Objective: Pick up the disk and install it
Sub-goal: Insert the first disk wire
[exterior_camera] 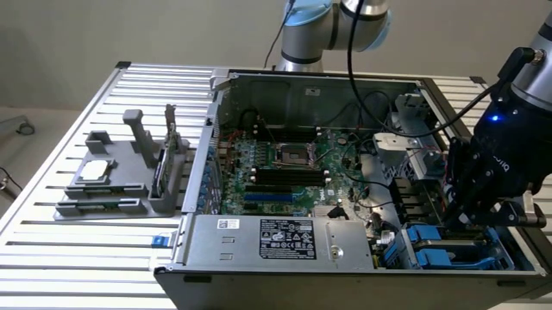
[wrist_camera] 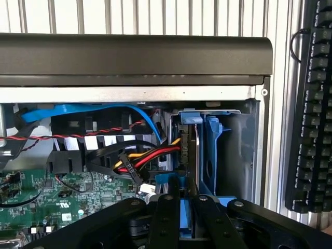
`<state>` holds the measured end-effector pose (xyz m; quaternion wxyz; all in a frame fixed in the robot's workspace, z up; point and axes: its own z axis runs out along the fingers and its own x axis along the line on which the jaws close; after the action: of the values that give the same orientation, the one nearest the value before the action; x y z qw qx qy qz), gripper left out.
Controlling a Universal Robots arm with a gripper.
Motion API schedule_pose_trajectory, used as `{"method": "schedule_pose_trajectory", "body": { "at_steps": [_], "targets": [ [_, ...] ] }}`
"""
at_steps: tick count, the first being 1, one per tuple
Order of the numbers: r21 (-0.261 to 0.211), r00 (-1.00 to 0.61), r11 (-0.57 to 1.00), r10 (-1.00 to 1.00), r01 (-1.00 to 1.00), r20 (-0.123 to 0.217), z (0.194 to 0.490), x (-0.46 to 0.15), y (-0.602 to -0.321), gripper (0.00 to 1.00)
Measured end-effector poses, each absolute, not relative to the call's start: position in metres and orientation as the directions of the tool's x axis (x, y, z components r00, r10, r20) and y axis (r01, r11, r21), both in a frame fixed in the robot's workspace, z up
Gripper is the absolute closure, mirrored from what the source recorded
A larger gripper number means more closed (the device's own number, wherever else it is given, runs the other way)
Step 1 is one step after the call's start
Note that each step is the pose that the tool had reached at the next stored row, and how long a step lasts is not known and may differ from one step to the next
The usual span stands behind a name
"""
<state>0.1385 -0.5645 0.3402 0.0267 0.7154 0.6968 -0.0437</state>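
The disk (wrist_camera: pixel 189 148) stands on edge in the drive bay at the computer case's front corner, on the exterior view's right. It shows as a thin dark slab with a blue carrier (wrist_camera: pixel 211 155) along one side. Red, yellow and black cables reach its end. My gripper (wrist_camera: pixel 182 193) has its two black fingers close together on the disk's near edge. In the exterior view my gripper (exterior_camera: pixel 468 223) reaches down into that bay, above the blue caddies (exterior_camera: pixel 431 250), and hides the disk.
The open case holds a green motherboard (exterior_camera: pixel 285 165) and a grey power supply (exterior_camera: pixel 276 239). A cable bundle (wrist_camera: pixel 148 155) lies beside the bay. A grey fixture (exterior_camera: pixel 112 184) stands on the slatted table. A black keyboard (wrist_camera: pixel 316 104) lies outside the case wall (wrist_camera: pixel 135 57).
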Motion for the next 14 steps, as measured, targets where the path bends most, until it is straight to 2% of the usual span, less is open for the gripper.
{"method": "schedule_pose_trajectory", "body": {
  "at_steps": [14],
  "targets": [
    [-0.024, 0.025, -0.027, 0.997, 0.999, -0.076, 0.3392, 0.1409, -0.5701, 0.84]
  ]
}}
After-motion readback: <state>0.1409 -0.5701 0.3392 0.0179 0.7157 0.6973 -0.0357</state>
